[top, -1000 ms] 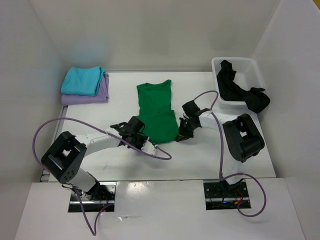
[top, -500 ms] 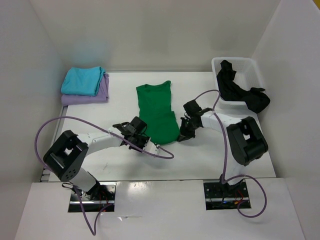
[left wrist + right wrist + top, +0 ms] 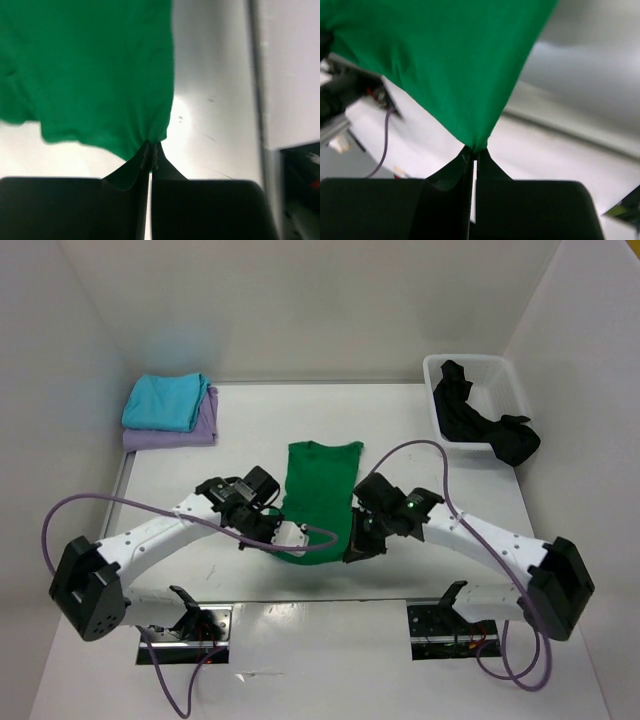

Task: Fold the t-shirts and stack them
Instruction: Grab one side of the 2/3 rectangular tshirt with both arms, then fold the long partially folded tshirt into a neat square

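Green t-shirt (image 3: 320, 490) caught at both near corners and drawn nearer

A second ago the green t-shirt lay flat farther back on the table (image 3: 180, 480), with only its near right corner pinched and the left jaws standing open beside the near left corner. Now the left gripper (image 3: 290, 538) has closed on that corner too, and both arms have pulled the shirt toward the near edge. Its collar end has slid well nearer than it was, and the hem sags in a shallow curve between the two grips.

In the left wrist view the jaws are shut tight on a small peak of green cloth, with the rest of the shirt spreading away to the far left. The right wrist view shows the same for the right gripper (image 3: 357, 545): jaws pressed together on a pointed tuck of the hem, the fabric fanning out beyond it. The shirt thus lies on the far side of both grippers, held only by its two near corners, its collar end resting on the table.

By my reading this is the start of a fold. With both corners secured, the hem can be carried over toward the collar.

Farther out, the turquoise t-shirt (image 3: 165, 400) sits folded on the lavender t-shirt (image 3: 205, 425) at the far left. The black t-shirt (image 3: 470, 420) lies crumpled in the white bin (image 3: 480, 365) at the far right, one part spilling over the bin's right rim.
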